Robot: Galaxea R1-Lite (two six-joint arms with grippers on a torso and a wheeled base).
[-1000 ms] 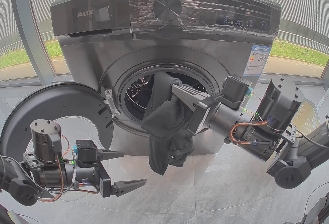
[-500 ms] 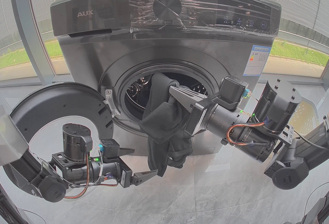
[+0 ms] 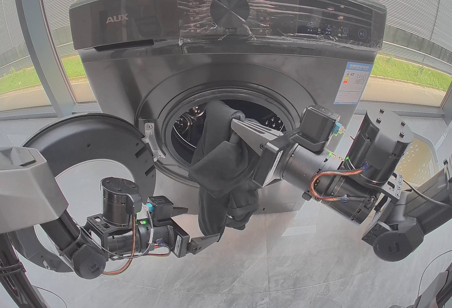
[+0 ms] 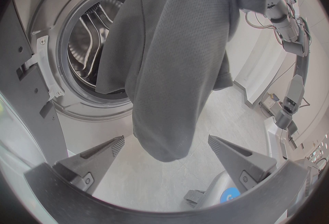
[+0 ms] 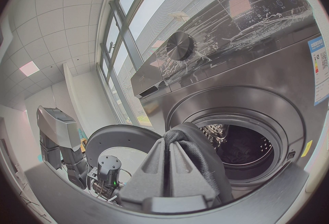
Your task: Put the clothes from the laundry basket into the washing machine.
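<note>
The dark grey garment [image 3: 221, 168] is hanging in front of the washing machine [image 3: 226, 59], its top held up before the round drum opening [image 3: 188, 128] and its lower folds dangling down to near the floor. In the head view the right gripper [image 3: 234, 123] is pinching the cloth's upper part, jaws clamped together on it just at the opening. The left gripper [image 3: 200, 224] is sitting low, beside the garment's bottom hem, with its jaws spread and nothing between them. The machine's door [image 3: 80, 139] is standing swung wide to the left.

In the left wrist view the garment [image 4: 171, 64] is hanging between the spread fingers [image 4: 99, 156], its hem just below their tips and touching neither. The steel drum [image 4: 85, 53] is showing behind the cloth.

In the right wrist view the two fingers [image 5: 154, 166] are pressing flat together, with the garment [image 5: 198, 152] bunching out at their tips and falling to one side before the opening. Something dark is lying inside the drum [image 5: 246, 149], possibly more clothes, though it is too dim to tell. The control knob [image 5: 179, 45] is sitting above on the taped panel.
</note>
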